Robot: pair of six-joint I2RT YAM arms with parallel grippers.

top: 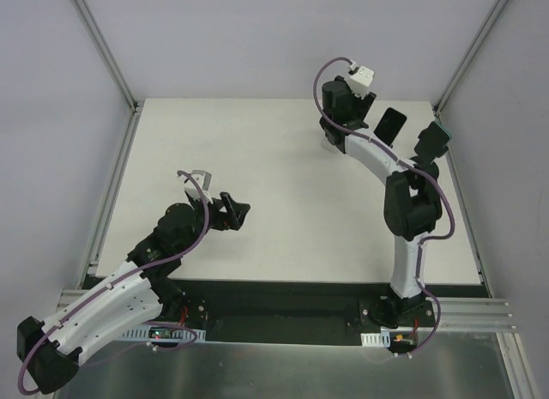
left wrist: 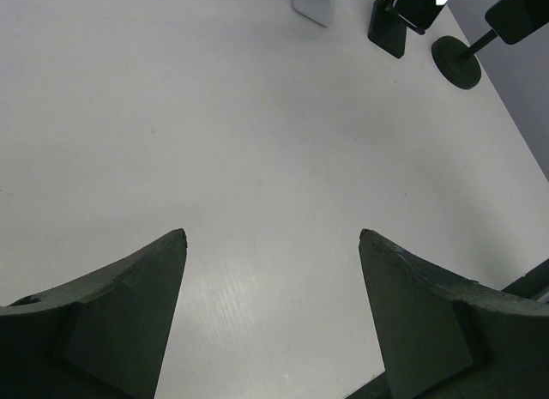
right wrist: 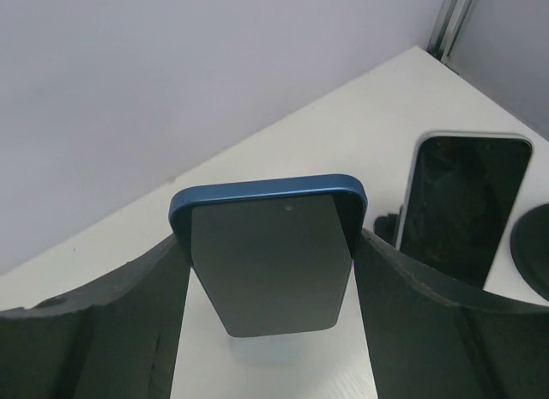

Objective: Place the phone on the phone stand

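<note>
Now the right claw is at the far side of the white counter. It holds a blue phone by its two long sides. One finger is on the left side and the other finger is on the right. The blue phone stands up tall, and its dark face looks at the wrist camera. It is just above a small white stand on the counter. I cannot tell if the bottom of the blue phone touches the white stand.

Just beside it on the right is a black phone. It leans on a black stand. A bit more to the right is a stand with a round foot. It holds up a phone with a green-blue edge.

The left claw is well apart from all of these, on the near left part of the counter. Its fingers are spread wide. It has nothing in it. Only bare counter shows between them.
</note>
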